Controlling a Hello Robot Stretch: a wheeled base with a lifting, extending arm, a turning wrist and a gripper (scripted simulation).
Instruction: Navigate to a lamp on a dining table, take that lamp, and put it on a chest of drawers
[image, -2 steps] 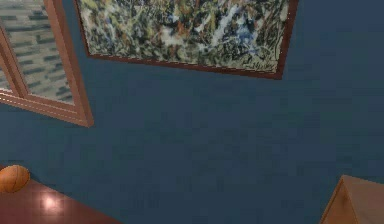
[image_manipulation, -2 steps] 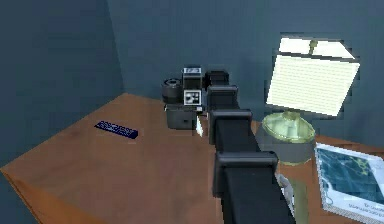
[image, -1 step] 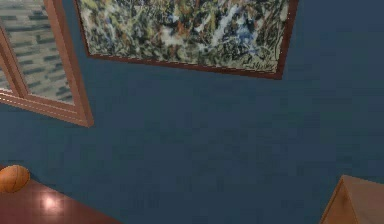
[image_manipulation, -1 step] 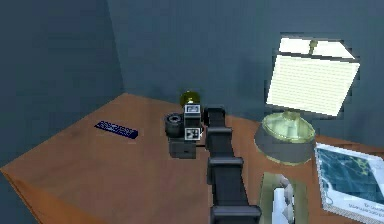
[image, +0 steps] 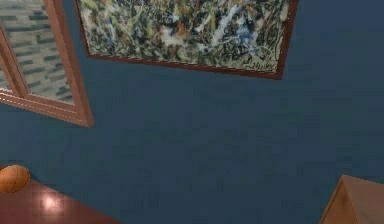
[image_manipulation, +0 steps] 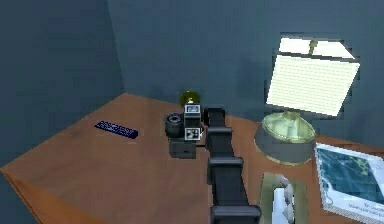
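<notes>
Centrally in the arm side view, our gripper (image_manipulation: 179, 131) shows against a brown wooden table (image_manipulation: 90, 160). It sits at the end of our dark arm (image_manipulation: 225, 175), which rises from the bottom edge. We cannot tell whether the gripper holds anything, because a small yellowish object (image_manipulation: 190, 98) sits just behind it on the tabletop. Left of the gripper, a flat, dark remote-like thing (image_manipulation: 115, 128) lies on the wood. Right of the arm, apart from the gripper, the lamp (image_manipulation: 310, 75) stands upright on the table, with a pale pleated shade over a round greenish base. A magazine (image_manipulation: 350, 178) lies beside that base, toward the view's right edge. In the forward view we face a blue wall (image: 200, 140) with a speckled painting (image: 185, 30) high up and a wooden frame (image: 60, 105) at the left.

We judge that we are at the taking step, with the lamp not yet in hand. The next move likely calls for shifting our base until the arm lines up with the lamp's base, then reaching in without knocking the shade.
</notes>
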